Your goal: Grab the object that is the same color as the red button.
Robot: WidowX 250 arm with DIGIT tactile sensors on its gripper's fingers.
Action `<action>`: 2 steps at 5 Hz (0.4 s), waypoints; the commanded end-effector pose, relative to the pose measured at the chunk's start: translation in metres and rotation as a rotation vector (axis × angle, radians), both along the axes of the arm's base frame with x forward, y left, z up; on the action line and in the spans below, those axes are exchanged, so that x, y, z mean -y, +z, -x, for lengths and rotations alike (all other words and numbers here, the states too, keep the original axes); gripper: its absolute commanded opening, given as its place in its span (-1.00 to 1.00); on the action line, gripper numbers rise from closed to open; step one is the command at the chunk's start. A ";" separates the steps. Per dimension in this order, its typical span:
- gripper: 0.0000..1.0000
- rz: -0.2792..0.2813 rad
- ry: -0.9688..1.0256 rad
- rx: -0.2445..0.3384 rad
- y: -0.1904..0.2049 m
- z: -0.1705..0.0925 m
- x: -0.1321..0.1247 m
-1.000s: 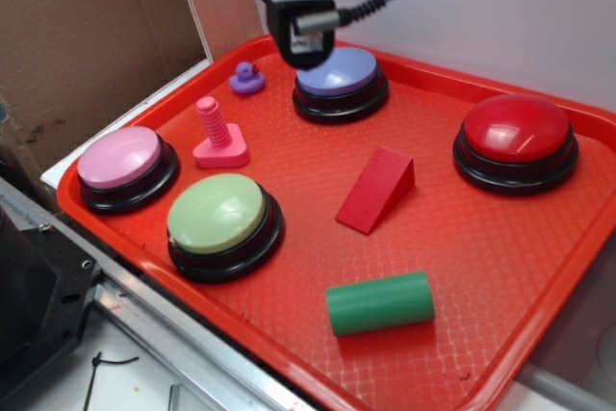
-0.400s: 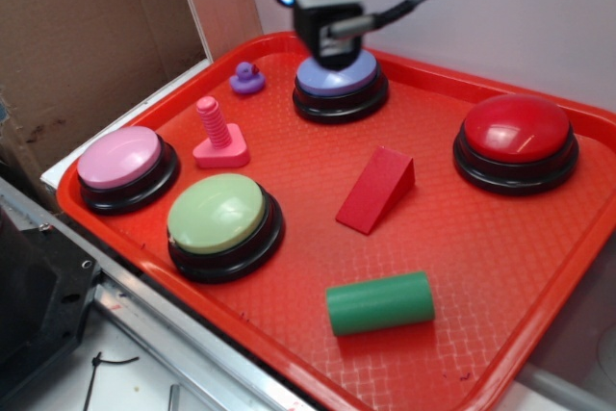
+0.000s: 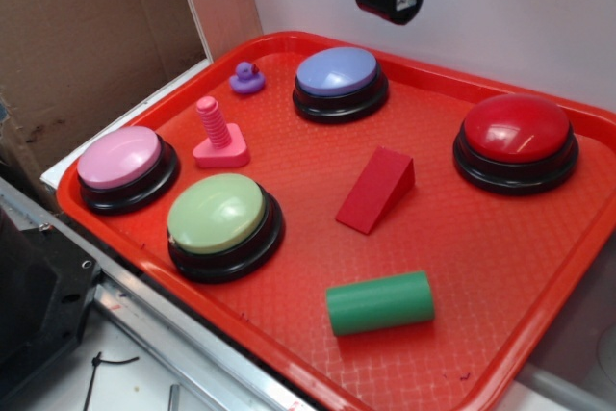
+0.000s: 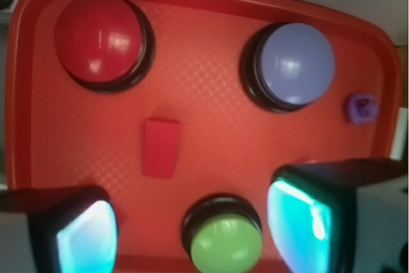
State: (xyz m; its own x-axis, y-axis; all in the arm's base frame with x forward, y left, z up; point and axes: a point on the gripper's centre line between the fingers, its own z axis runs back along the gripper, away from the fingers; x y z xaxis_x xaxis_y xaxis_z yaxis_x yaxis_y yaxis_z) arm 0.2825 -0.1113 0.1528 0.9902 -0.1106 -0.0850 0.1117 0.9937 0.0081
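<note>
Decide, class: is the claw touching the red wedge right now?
Apart. The wrist view shows the claw open, its fingers clear of the red wedge; the exterior view shows it high above the tray.

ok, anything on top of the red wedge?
Nothing. The wedge lies bare on the tray in both views, its sloped face uncovered. The gripper is high above, open, holding nothing. What is under the wedge cannot be seen.

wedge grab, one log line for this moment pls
phase: approach | gripper: open, empty, high above tray | target: red wedge untouched, between green button and red button
</note>
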 end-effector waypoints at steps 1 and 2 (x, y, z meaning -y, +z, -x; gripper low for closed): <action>1.00 0.063 -0.006 -0.036 -0.043 0.017 0.003; 1.00 0.040 -0.057 -0.095 -0.074 0.026 0.007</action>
